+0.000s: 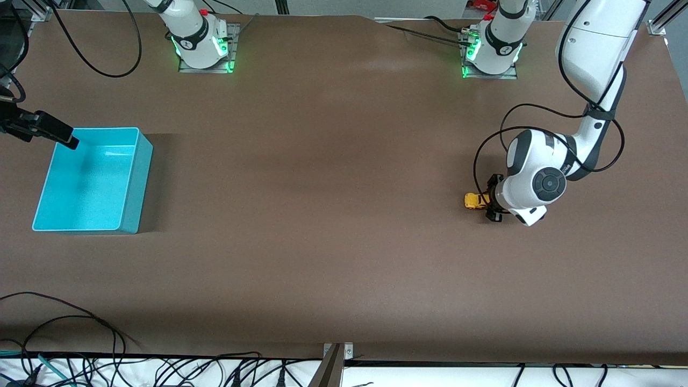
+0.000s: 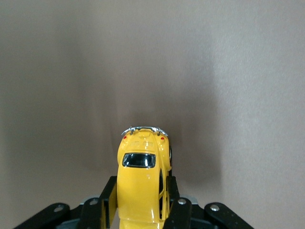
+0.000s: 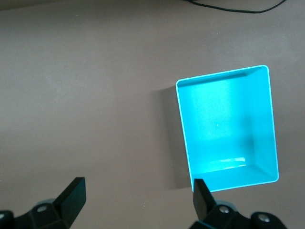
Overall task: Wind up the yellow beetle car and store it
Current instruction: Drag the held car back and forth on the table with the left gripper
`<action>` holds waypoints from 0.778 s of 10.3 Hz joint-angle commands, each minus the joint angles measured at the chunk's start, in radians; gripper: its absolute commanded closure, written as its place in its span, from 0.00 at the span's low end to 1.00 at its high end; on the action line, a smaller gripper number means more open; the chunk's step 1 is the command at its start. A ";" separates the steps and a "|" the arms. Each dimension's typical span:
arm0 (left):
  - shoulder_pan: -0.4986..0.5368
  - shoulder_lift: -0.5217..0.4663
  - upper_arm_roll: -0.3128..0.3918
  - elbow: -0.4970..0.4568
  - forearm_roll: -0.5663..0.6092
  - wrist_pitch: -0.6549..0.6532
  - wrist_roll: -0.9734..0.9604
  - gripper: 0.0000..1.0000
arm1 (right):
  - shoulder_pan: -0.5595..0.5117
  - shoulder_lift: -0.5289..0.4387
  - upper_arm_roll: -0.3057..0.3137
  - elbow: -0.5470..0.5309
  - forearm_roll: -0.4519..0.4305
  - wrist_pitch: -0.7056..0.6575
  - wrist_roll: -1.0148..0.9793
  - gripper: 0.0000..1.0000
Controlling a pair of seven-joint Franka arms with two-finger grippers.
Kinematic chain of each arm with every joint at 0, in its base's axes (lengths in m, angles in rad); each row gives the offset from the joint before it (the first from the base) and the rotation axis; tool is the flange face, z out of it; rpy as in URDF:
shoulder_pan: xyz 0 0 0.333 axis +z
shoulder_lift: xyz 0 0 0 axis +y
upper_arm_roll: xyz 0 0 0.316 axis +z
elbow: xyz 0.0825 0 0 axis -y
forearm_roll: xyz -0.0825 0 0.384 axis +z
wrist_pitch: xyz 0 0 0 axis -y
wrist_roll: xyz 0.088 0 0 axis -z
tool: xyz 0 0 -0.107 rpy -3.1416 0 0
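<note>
The yellow beetle car (image 1: 473, 200) is at the left arm's end of the table, down at the brown tabletop. My left gripper (image 1: 487, 202) is shut on it, one finger on each side of its body. In the left wrist view the car (image 2: 141, 164) sticks out past the black fingers (image 2: 110, 193), dark window and chrome bumper pointing away from the wrist. My right gripper (image 1: 69, 141) is open and empty in the air by the turquoise bin's (image 1: 141, 177) rim. In the right wrist view its gripper (image 3: 138, 191) is over bare table beside the empty bin (image 3: 221, 74).
The two arm bases (image 1: 203, 45) (image 1: 492, 51) stand along the table edge farthest from the front camera. Loose black cables (image 1: 80, 322) lie on the table's edge nearest the front camera, at the right arm's end. Brown table surface (image 1: 322, 188) stretches between the car and the bin.
</note>
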 commanded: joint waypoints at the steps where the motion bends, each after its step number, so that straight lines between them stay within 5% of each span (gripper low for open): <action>1: 0.041 0.065 0.005 0.021 0.082 0.021 -0.013 1.00 | -0.004 0.003 0.001 0.018 0.015 -0.006 0.003 0.00; 8: 0.154 0.098 0.006 0.038 0.221 0.034 -0.006 1.00 | -0.004 0.003 0.001 0.018 0.015 -0.004 0.003 0.00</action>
